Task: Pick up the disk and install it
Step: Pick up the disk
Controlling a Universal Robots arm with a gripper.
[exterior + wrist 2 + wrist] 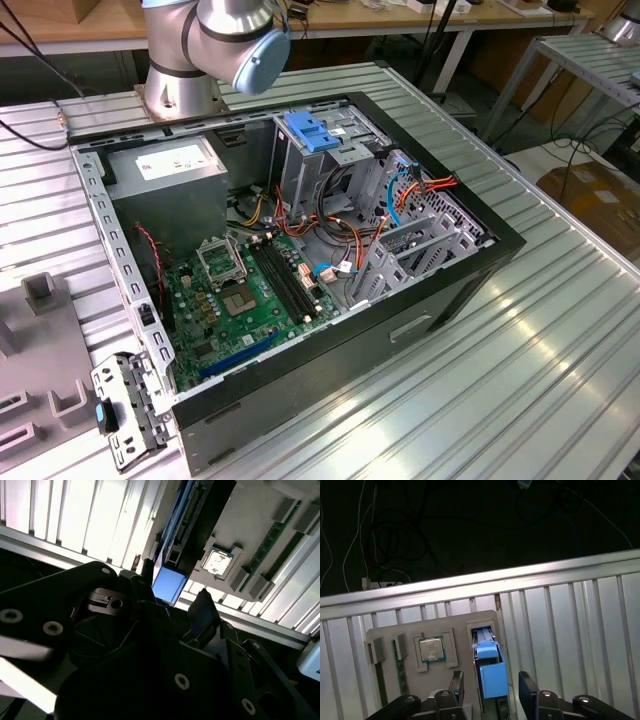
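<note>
The disk point(487, 652) stands on edge in a slot of a grey holder plate point(450, 625), its light blue carrier rail facing me. In the second wrist view the disk point(182, 530) appears edge-on, dark with a blue end. My gripper point(492, 687) is open, with one black finger point(458, 685) on each side of the blue rail and a small gap on both sides. The second wrist view has the gripper point(172, 592) straddling the same blue end.
The holder plate also carries a processor chip point(431, 649) and a memory stick point(400, 680), on a ribbed aluminium table point(570, 630). In the exterior view an open computer case point(480, 270) lies by the arm's base point(190, 60), with a drive cage point(315, 160) and a power-supply box point(170, 165).
</note>
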